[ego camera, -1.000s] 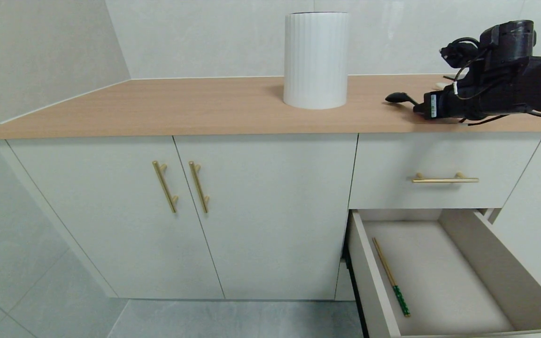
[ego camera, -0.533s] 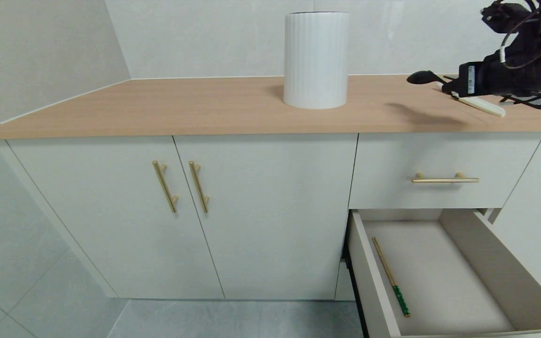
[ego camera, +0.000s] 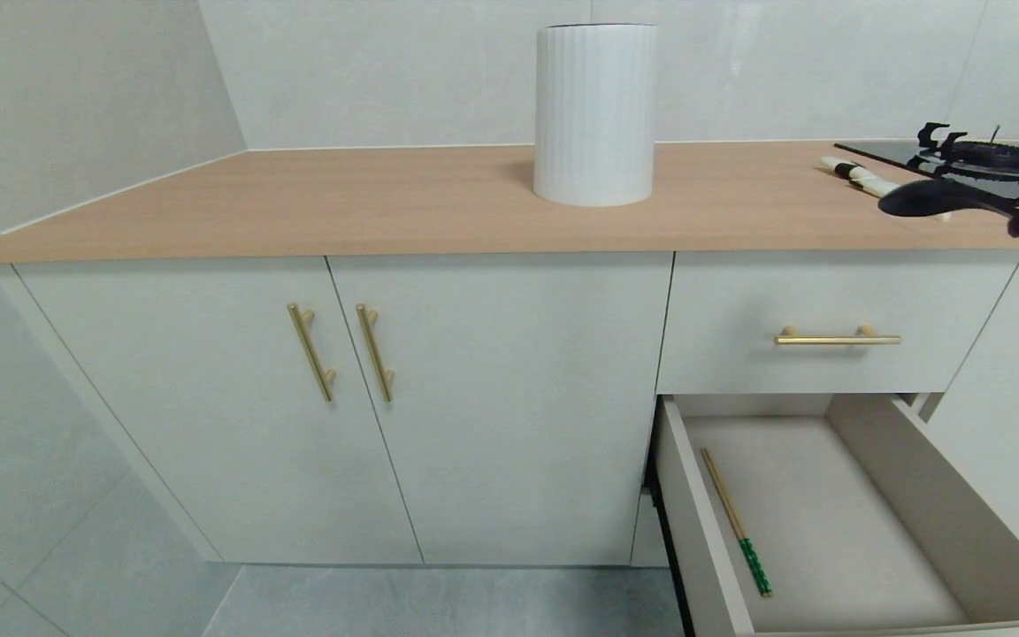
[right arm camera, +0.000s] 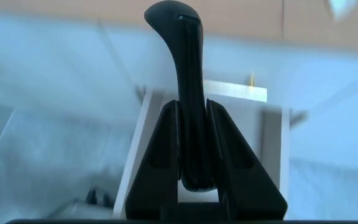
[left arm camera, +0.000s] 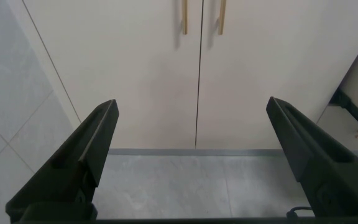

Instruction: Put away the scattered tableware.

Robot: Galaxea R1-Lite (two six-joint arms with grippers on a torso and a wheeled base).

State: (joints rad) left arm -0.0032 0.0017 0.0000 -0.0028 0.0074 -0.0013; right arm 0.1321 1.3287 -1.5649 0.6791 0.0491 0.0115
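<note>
1. Right gripper is clenched on the handle of a black plastic spoon, held high above the open pale drawer.
2. Likely step: carrying the spoon to that drawer. Next it should lower over the drawer's floor, beside the green-tipped wooden chopsticks, and let go.
3. Left gripper hangs released, left of the drawer.
4. Above the drawer, the wooden counter carries a white ribbed cylinder; pale tiles line the wall.

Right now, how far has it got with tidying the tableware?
Done: chopsticks already lie in the open drawer. In hand: the right gripper is shut on a black spoon, held in the air near the right end of the counter. Left: a cream-handled utensil lies on the counter. The left gripper is open and empty.
</note>
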